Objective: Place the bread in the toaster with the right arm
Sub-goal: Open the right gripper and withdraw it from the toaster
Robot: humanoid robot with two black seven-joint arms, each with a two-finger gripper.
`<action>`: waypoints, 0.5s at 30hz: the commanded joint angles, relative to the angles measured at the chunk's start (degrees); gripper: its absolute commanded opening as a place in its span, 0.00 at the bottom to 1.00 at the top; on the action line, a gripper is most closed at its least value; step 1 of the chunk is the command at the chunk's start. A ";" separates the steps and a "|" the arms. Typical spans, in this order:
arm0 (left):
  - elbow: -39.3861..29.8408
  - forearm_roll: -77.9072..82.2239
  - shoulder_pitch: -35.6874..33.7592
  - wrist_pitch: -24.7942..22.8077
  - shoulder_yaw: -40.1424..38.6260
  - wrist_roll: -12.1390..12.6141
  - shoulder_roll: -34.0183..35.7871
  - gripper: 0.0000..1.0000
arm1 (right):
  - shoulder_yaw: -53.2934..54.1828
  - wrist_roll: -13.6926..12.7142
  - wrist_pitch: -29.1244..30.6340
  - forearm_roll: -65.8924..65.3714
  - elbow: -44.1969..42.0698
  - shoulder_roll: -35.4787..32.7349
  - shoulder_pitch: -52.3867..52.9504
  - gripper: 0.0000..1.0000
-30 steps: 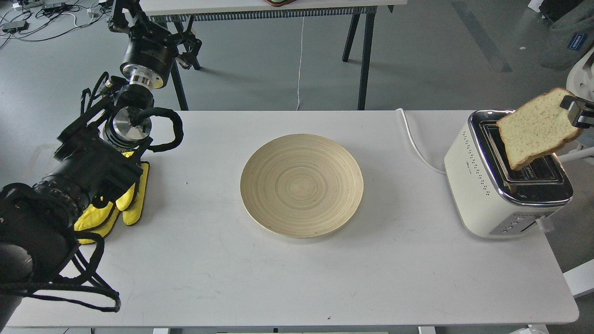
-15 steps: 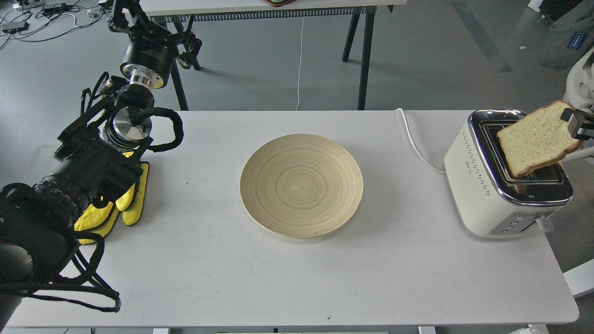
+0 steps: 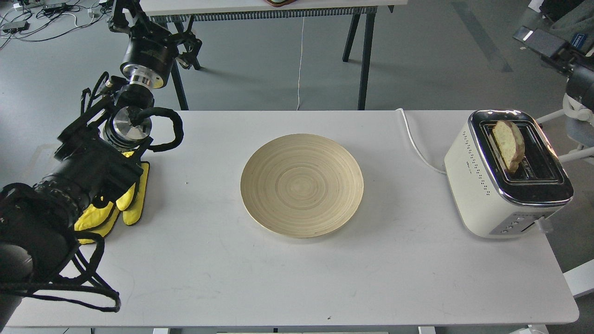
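Note:
The bread [image 3: 508, 144] stands on edge in the left slot of the cream-white toaster [image 3: 482, 195] at the table's right end, its crust sticking up above the chrome top. My right gripper [image 3: 538, 41] is a dark shape high at the right edge, above and behind the toaster and apart from the bread; its fingers cannot be told apart. My left arm lies along the table's left edge. Its gripper [image 3: 155, 32] is up at the back left, dark and unclear.
A round wooden plate [image 3: 301, 185] sits empty mid-table. Yellow gloves [image 3: 125, 204] lie under my left arm. The toaster's white cord [image 3: 415, 144] runs off the table's back edge. Another table's black legs [image 3: 364, 55] stand behind.
The bread was held tilted over the toaster by my right gripper. Now it sits in the slot, let go, and the right gripper has moved up and back.

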 commanded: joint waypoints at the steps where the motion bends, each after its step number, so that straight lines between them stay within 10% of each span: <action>1: 0.00 0.00 0.00 0.09 0.00 -0.06 0.00 1.00 | 7.15 2.09 0.32 15.92 -4.96 7.76 -0.03 1.00; 6: 0.00 0.00 0.00 0.09 0.00 -0.06 0.00 1.00 | 11.47 12.47 4.87 32.80 -10.33 14.18 -1.43 1.00; 15: 0.00 0.00 0.00 0.09 0.00 0.02 0.08 1.00 | 22.88 11.08 9.90 53.48 -24.65 27.28 -3.63 1.00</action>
